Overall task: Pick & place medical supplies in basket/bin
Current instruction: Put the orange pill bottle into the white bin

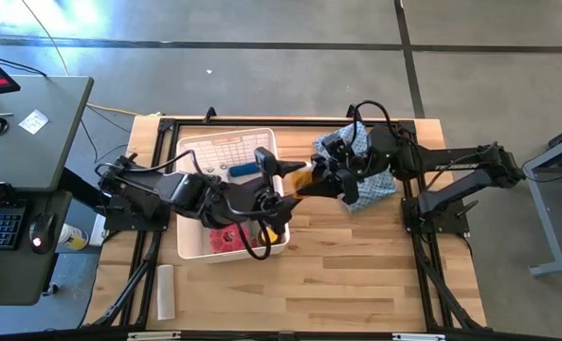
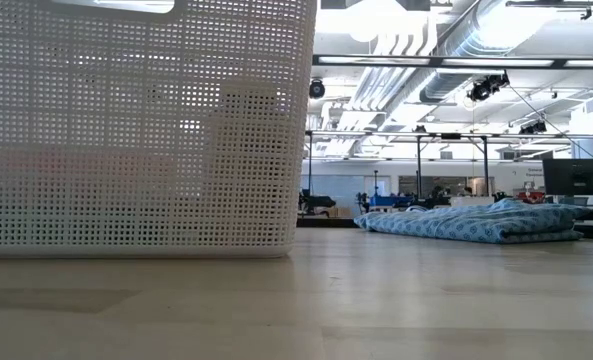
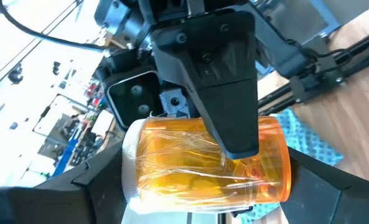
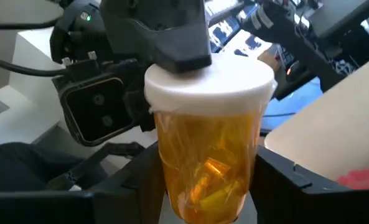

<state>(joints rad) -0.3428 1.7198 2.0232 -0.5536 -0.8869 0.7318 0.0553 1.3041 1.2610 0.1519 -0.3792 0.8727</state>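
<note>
High view: two dark arms met over the right edge of the bin (image 1: 193,147), which sat left of table centre.
Bottle: an amber bottle (image 1: 300,177) with a white cap hung in the air between the two grippers, at about 3 o'clock from the bin's middle, above the gap between bin and cloth (image 1: 380,188).
Left gripper (image 1: 282,176): reached in from 9 o'clock; in the left wrist view its fingers (image 3: 41,199) flanked the bottle (image 3: 206,160) on both sides, apparently clamped on it at both ends.
Right gripper (image 1: 320,176): came in from 3 o'clock; in the right wrist view its fingers (image 4: 308,186) sat tight either side of the bottle (image 4: 209,149), gripping the amber body below the cap.
Handover: both grippers (image 3: 224,74) (image 4: 165,31) appeared closed on the same bottle, each seen head-on from the other's wrist camera.
Bin contents: a blue cylinder (image 1: 244,170) lay near the far side, a red item (image 1: 226,234) near the close corner, on a printed sheet.
Cloth: blue patterned, bunched at 3 o'clock beneath the right arm.
Low view: the bin's lattice wall (image 2: 136,130) filled the left; the cloth (image 2: 476,222) lay flat at right; neither gripper showed.
Table edge: a white packet (image 1: 166,291) lay at 7 o'clock, just off the bin's near left corner.
</note>
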